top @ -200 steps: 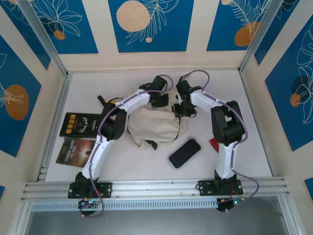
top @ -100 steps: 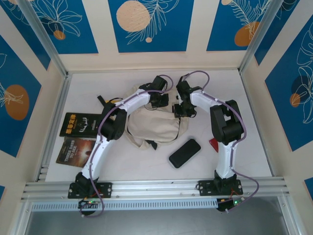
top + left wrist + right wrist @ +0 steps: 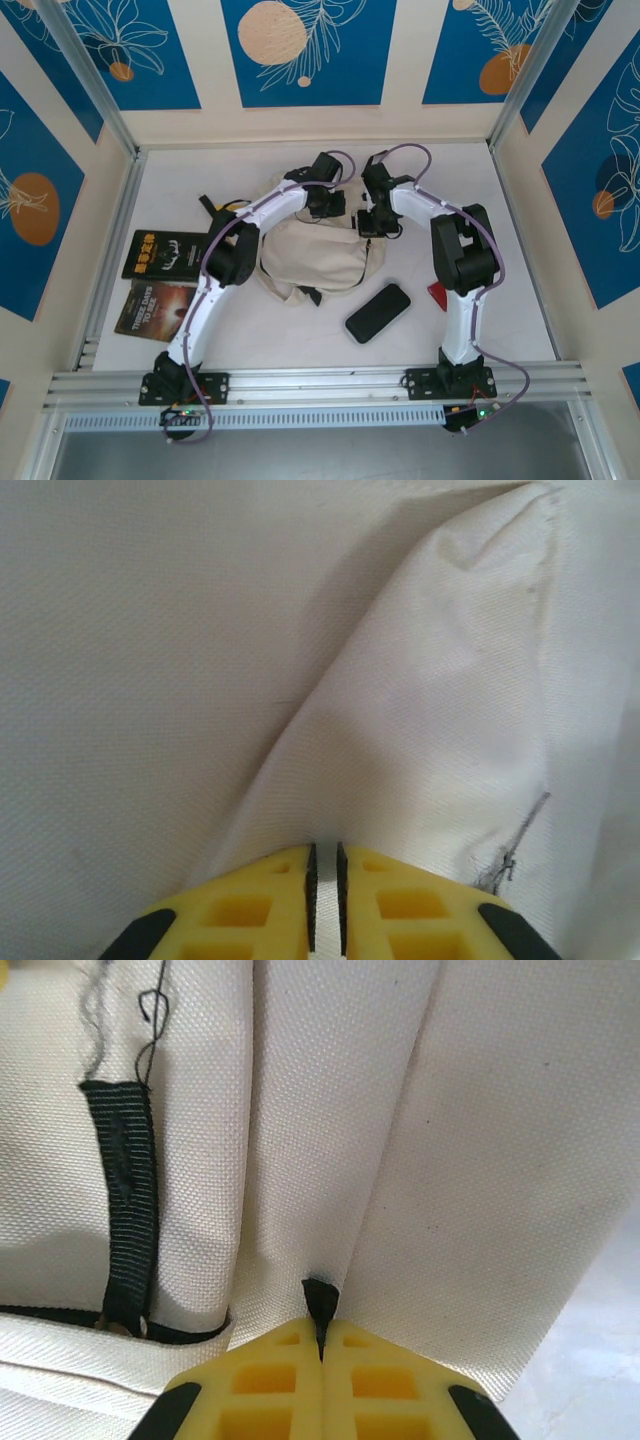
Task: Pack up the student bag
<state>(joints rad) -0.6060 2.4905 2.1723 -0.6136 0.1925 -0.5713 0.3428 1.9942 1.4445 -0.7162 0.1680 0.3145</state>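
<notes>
Clamping student bag [image 3: 330, 1110] — right jaws, newly

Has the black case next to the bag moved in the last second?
No. The black case keeps the same spot and angle against the near rail.

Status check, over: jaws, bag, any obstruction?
Right gripper: jaws shut on bag's black tab. Left gripper: jaws nearly shut at fabric, grip unclear. Books, black case beside bag.
</notes>
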